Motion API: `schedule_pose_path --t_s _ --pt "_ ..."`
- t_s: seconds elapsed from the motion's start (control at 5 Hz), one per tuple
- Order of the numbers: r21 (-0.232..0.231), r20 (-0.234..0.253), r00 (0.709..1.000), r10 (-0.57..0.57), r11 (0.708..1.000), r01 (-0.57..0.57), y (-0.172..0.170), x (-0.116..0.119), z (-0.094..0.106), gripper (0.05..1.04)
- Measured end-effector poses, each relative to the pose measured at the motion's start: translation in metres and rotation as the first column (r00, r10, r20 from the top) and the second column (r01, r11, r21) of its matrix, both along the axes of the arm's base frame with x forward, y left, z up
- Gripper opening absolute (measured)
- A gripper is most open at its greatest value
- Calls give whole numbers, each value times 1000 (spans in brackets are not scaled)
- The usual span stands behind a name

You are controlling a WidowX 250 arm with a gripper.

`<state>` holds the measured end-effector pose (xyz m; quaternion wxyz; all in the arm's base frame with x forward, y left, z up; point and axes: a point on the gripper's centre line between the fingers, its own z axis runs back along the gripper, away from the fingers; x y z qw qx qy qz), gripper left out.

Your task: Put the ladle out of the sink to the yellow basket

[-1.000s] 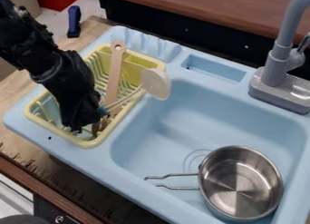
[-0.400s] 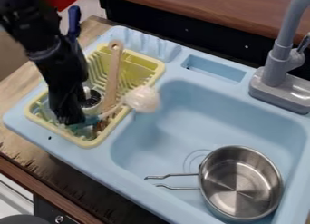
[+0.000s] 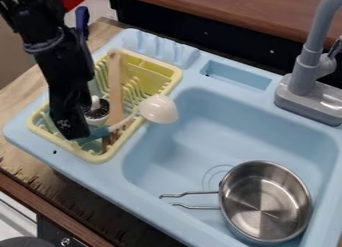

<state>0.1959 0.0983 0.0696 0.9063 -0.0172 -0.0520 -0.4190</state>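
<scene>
Though the handle of our white, teal-gripped ladle (image 3: 159,109) is over the yellow plastic basket (image 3: 97,158), its bowl overhangs the blue sink (image 3: 200,121) past the basket's edge; we judge settling remains. We can't tell how open the black pincer (image 3: 75,136) beside the handle is, or whether it holds it.

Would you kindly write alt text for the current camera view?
A black robot gripper meets the teal handle of a white ladle over a yellow plastic basket; a silver metal pot sits in the light-blue sink.

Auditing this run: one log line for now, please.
ladle: over yellow basket, bowl past rim | claw: at ladle's handle | pan: in sink
</scene>
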Motion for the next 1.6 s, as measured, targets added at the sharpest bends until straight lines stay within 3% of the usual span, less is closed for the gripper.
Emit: schedule_pose_path --t_s 0.2,0.6,0.8,1.0,1.2,1.4,1.6 --pt "-10 -26 999 22 1000 -22 -12 3 2 997" --pt "-6 35 982 184 983 -184 -44 24 18 997" --pt "-40 85 956 280 960 -278 -61 31 41 997" --pt "-38 135 950 281 960 -278 -78 33 53 997" --pt "-24 129 955 267 964 -266 -98 36 49 997" --pt "-37 162 923 348 937 -347 -115 52 37 997" --pt "-110 233 824 517 856 -505 -112 73 40 997"
